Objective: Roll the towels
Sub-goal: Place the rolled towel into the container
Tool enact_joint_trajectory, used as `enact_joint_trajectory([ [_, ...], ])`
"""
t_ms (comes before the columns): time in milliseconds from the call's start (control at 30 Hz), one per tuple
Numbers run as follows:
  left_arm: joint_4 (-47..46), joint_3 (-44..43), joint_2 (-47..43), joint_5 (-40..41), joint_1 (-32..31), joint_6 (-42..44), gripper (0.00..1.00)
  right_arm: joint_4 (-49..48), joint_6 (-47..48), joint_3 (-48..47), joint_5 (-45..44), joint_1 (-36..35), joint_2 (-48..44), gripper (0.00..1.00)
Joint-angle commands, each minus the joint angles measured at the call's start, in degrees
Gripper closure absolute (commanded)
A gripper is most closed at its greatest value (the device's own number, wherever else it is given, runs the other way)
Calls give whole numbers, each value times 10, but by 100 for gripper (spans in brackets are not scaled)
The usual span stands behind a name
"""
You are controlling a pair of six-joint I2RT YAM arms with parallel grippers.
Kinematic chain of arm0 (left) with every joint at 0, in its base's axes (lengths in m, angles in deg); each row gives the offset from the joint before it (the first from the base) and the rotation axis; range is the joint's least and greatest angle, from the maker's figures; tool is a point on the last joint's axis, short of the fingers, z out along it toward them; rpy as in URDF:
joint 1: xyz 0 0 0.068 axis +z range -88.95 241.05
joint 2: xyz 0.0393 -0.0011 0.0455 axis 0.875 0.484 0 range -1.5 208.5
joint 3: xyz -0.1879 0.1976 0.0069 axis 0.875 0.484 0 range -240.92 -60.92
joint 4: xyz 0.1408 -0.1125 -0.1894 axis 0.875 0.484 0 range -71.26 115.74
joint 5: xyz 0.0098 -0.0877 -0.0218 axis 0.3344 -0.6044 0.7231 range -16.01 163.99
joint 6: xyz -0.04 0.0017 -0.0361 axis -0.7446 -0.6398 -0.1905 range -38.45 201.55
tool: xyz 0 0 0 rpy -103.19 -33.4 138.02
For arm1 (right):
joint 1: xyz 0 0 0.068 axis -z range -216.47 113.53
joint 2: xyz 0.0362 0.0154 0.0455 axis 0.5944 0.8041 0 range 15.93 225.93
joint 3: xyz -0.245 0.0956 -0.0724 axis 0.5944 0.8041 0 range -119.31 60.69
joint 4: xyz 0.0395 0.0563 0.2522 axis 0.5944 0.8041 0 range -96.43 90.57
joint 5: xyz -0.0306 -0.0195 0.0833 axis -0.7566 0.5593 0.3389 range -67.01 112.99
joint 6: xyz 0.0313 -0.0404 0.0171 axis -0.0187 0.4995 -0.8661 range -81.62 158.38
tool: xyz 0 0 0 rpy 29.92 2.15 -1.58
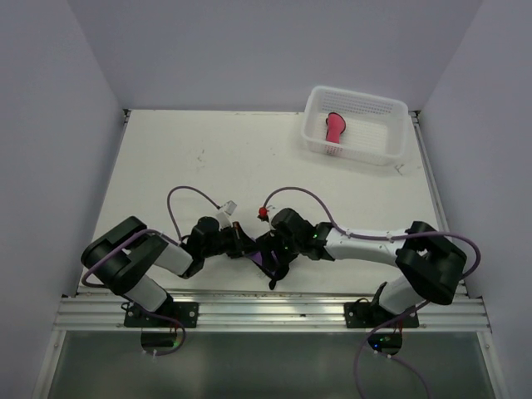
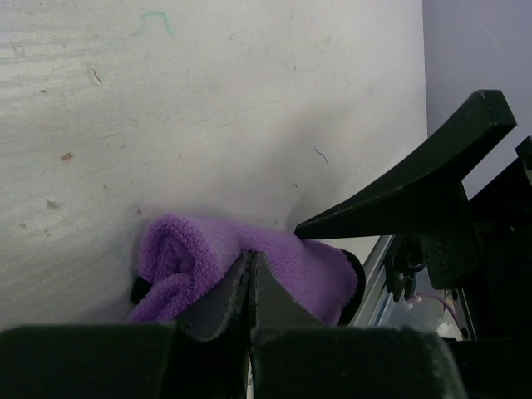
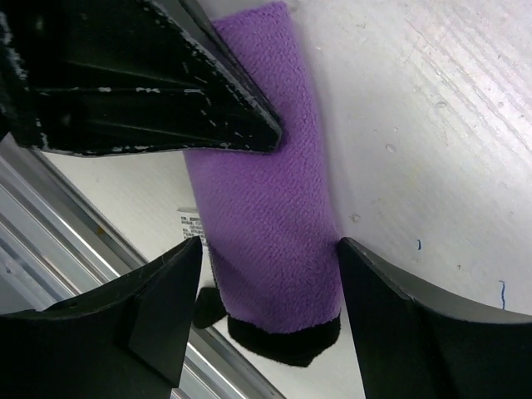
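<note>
Closest to me, my left claw (image 2: 249, 283) sits pinched shut against the purple towel (image 2: 249, 249), already a thick roll near the surface's (image 1: 208, 158) front edge. My right claw (image 3: 270, 258) straddles it, spread open. I should lift clear gently, not snagging fabric. Farther off, the pink towel (image 1: 334, 127) lies in the basket (image 1: 397, 137).

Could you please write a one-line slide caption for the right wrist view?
Open right tool straddling a rolled purple fleece towel with black edging on the white table.
</note>
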Motion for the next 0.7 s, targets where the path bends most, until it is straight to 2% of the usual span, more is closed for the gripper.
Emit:
enact_joint_trajectory([
  [0, 93, 21, -3, 44, 0, 31, 100, 2, 23, -32, 62, 25, 17, 29],
  [233, 89, 22, -3, 42, 1, 29, 100, -6, 35, -31, 98, 36, 56, 33],
  [500, 89, 26, -7, 46, 0, 29, 100, -44, 18, 14, 119, 34, 58, 50],
  [667, 88, 26, -9, 47, 1, 26, 100, -42, 19, 30, 92, 14, 76, 57],
])
